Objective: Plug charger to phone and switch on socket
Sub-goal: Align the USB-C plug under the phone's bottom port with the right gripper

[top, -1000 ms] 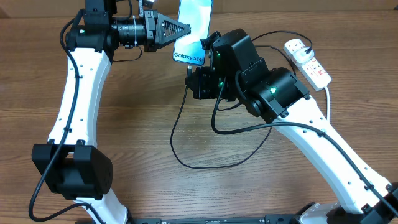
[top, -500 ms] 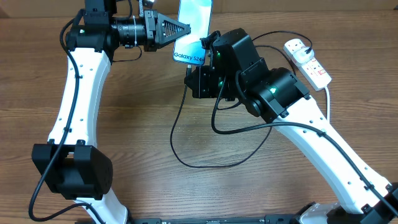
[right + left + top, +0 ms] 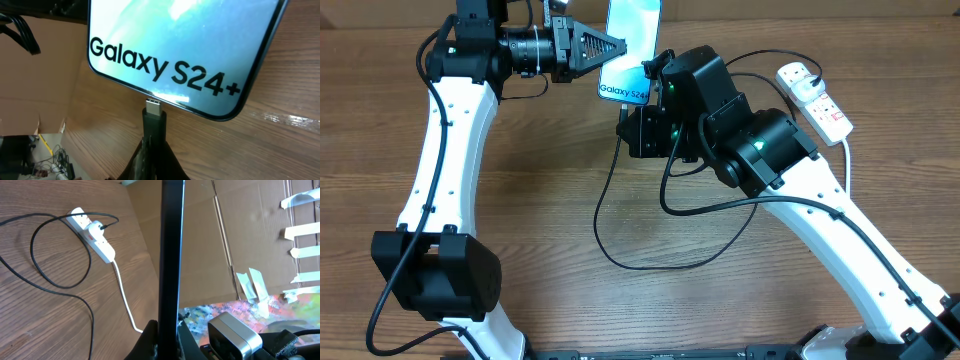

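My left gripper (image 3: 620, 44) is shut on the phone (image 3: 631, 50) and holds it above the back of the table, the "Galaxy S24+" screen facing up. In the left wrist view the phone (image 3: 171, 255) shows edge-on between my fingers (image 3: 167, 337). My right gripper (image 3: 155, 150) is shut on the charger's small plug tip (image 3: 153, 117), whose metal end touches the phone's bottom edge (image 3: 165, 50). The black charger cable (image 3: 620, 250) loops over the table to the adapter (image 3: 801, 84) in the white socket (image 3: 817, 100) at the back right.
The socket's thick white cord (image 3: 125, 300) runs off toward the table edge. Cardboard walls (image 3: 240, 240) stand behind the table. The black cable loops (image 3: 60, 265) lie on the wood between the arms.
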Robot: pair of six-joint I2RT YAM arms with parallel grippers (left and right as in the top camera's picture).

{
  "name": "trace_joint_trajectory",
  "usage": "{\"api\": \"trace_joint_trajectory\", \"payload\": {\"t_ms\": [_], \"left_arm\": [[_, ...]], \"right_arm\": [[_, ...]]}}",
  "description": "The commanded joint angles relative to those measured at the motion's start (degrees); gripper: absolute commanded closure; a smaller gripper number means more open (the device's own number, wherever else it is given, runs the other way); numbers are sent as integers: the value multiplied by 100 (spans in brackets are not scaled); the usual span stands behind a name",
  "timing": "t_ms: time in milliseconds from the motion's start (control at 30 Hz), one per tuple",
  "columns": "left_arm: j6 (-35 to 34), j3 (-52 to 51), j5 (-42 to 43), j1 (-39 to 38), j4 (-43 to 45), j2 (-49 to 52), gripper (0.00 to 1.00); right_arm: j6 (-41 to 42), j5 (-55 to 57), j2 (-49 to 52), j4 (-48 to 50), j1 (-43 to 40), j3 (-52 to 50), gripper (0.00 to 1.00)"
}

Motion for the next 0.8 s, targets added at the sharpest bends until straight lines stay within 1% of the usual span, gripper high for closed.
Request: {"api": "trace_joint_trajectory", "payload": {"t_ms": [0, 767], "left_arm": [[151, 66, 125, -9, 22, -22, 96], [149, 66, 223, -11, 24, -22, 96]], "right_arm": [[116, 76, 7, 57, 20, 35, 96], [140, 48, 42, 76, 22, 35, 96]]}}
